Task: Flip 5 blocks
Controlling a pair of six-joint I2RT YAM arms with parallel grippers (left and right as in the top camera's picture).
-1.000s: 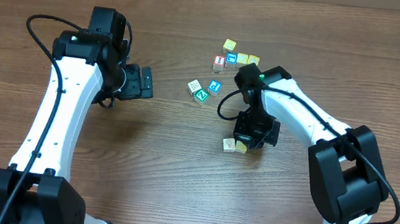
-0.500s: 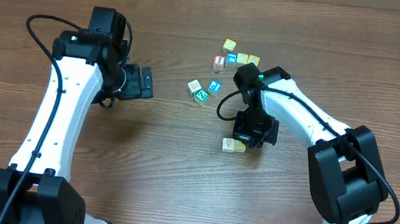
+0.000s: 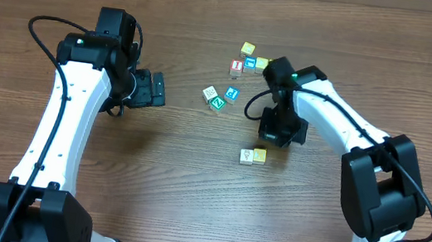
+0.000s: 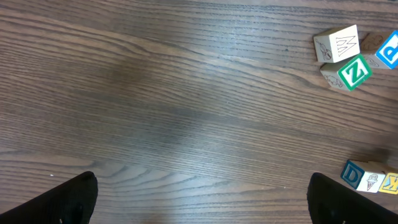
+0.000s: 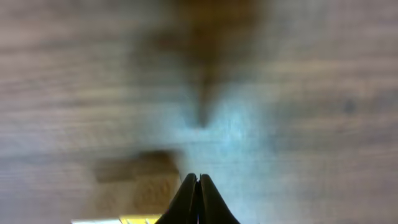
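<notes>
Our right gripper (image 3: 280, 131) hangs pinched shut and empty; our left gripper (image 3: 155, 90) stands wide open, well off to the side.

We see the blocks in three groups: one at the back, the green "Z" block (image 3: 218, 102), the whitish block (image 3: 209, 93) and the blue "P" block (image 3: 232, 94) clustered mid-table, and the cream pair (image 3: 253, 156) just below the right gripper, apart from it. We judge these wooden cubes light, stiff and smooth, likely to skid or tip; we would pinch one across two opposite flat sides, squarely, clear of its neighbour.
</notes>
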